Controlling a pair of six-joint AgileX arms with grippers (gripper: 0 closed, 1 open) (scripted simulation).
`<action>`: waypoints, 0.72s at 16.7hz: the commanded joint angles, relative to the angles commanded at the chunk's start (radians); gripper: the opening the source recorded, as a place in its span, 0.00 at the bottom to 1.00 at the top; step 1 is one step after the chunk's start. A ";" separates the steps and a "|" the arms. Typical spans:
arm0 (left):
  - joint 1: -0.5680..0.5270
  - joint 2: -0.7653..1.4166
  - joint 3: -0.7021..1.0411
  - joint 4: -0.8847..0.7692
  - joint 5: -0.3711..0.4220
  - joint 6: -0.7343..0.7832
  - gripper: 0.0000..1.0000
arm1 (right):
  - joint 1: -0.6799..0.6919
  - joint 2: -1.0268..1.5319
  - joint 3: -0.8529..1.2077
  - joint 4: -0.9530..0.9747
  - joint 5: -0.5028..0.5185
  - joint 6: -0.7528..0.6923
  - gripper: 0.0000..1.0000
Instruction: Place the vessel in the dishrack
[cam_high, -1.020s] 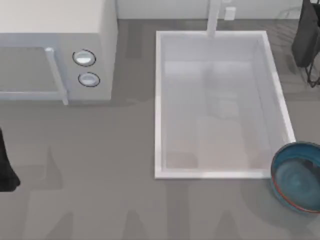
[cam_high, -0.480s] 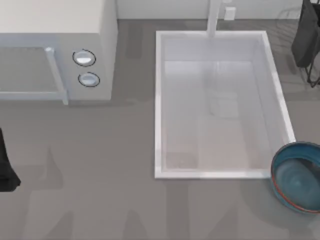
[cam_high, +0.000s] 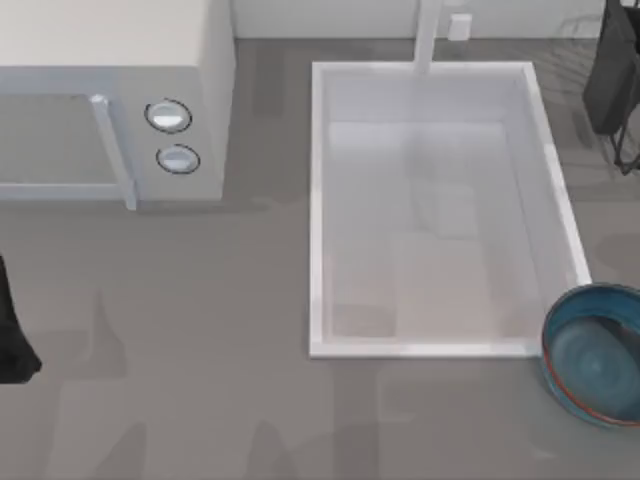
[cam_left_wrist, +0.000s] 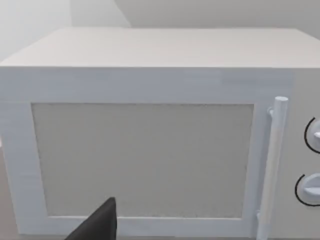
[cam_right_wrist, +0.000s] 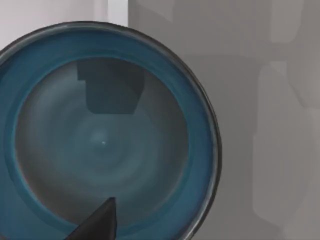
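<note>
The vessel (cam_high: 594, 353), a deep teal-blue bowl with a thin reddish rim, stands upright on the grey counter at the front right, just off the sink's near right corner. In the right wrist view the vessel (cam_right_wrist: 100, 135) lies straight below, with nothing inside it. Thin wires of the dishrack (cam_high: 578, 28) show at the back right corner. My right arm (cam_high: 612, 75) hangs over the vessel, out of the top view. Parked at the left edge is my left arm (cam_high: 12, 335).
A large white sink basin (cam_high: 318, 220) with a faucet (cam_high: 428, 35) fills the middle right. A white microwave (cam_high: 215, 120) with two knobs stands at the back left; the left wrist view faces its door (cam_left_wrist: 142, 160). Bare grey counter lies in front.
</note>
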 joint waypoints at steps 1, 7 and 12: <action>0.000 0.000 0.000 0.000 0.000 0.000 1.00 | 0.001 0.071 0.051 -0.053 -0.001 0.001 1.00; 0.000 0.000 0.000 0.000 0.000 0.000 1.00 | 0.003 0.295 0.239 -0.237 0.002 0.000 1.00; 0.000 0.000 0.000 0.000 0.000 0.000 1.00 | 0.001 0.295 0.240 -0.238 0.002 0.000 1.00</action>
